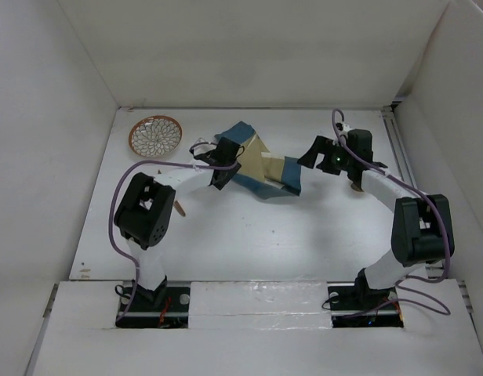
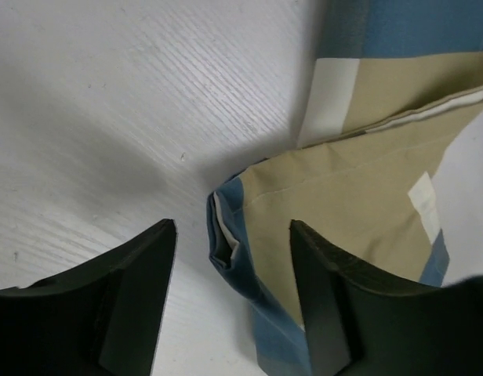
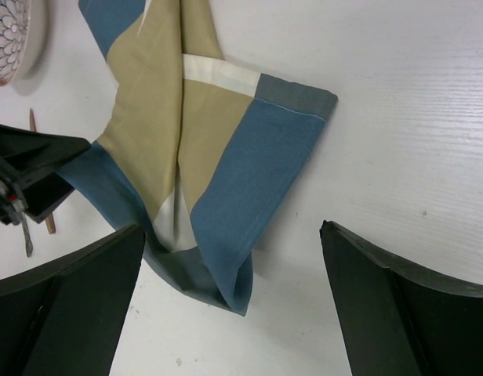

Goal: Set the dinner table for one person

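The dinner table is a white surface walled by white panels. A crumpled blue-and-tan checked placemat lies at its middle back. My left gripper is at the cloth's left end. In the left wrist view a folded blue edge of the placemat lies between the jaws of the left gripper; the jaws stand apart, and the left finger is clear of the cloth. My right gripper is wide open at the cloth's right end. The blue corner of the placemat reaches between the jaws of the right gripper, untouched.
A patterned bowl with a brown rim sits at the back left. A thin brown stick lies beside the left arm, a small round brown object under the right arm. White walls close in the back and both sides.
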`<action>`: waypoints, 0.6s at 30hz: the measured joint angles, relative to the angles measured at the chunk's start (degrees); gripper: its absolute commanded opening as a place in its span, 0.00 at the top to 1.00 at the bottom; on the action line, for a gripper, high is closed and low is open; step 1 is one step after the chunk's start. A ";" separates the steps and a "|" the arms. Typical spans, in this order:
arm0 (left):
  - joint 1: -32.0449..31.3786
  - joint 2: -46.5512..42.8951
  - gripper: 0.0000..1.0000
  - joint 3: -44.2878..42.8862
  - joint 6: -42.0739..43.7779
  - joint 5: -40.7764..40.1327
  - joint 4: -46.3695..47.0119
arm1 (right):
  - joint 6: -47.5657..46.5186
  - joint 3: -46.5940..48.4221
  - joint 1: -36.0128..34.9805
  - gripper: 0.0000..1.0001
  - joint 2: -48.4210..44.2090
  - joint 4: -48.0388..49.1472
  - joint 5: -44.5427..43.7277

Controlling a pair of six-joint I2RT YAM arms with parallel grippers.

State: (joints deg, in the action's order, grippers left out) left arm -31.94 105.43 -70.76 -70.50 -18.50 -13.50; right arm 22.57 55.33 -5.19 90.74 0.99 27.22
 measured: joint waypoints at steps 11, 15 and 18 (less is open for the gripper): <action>0.07 2.08 0.90 0.00 -1.44 0.59 -0.22 | 0.22 -0.13 0.57 0.00 0.00 1.16 1.38; 0.07 0.98 1.00 -0.02 -1.79 -0.09 -2.05 | 0.44 -0.35 0.74 0.00 0.17 2.03 1.92; 0.07 -0.44 1.00 -0.70 -1.70 -1.70 -4.87 | 0.63 -0.42 0.74 0.00 1.29 3.02 2.49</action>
State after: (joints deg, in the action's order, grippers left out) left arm -31.88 104.99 -71.46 -72.20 -20.21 -18.37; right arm 23.20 54.92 -4.45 92.03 4.01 29.71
